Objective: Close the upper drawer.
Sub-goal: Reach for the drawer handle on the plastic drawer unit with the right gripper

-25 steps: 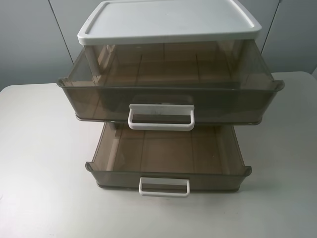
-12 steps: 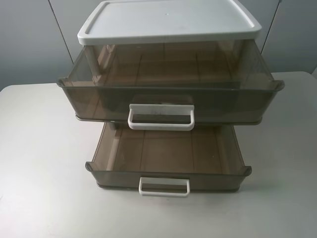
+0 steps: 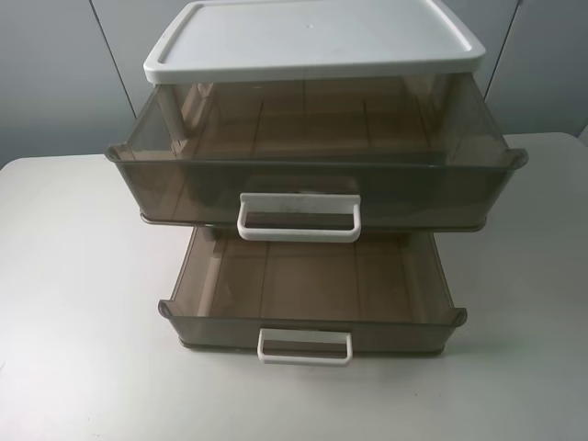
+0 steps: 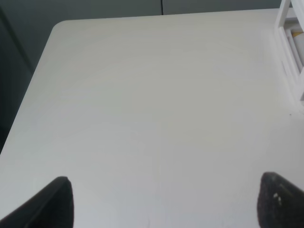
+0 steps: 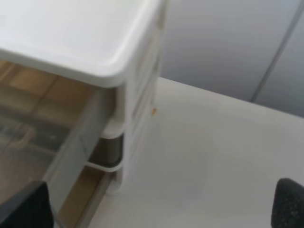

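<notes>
Exterior high: upper drawer sits pulled far out of the white cabinet, white handle facing front. Lower drawer is open too, beneath it. No arm in frame.

Left wrist: left gripper is spread wide and empty over the bare table, cabinet edge off to one side.

Right wrist: right gripper is wide and empty, beside the cabinet corner near the upper drawer's side wall.

Step looks like approach, no contact yet. Next move needs a gripper on the drawer front, then a straight, level push inward.
</notes>
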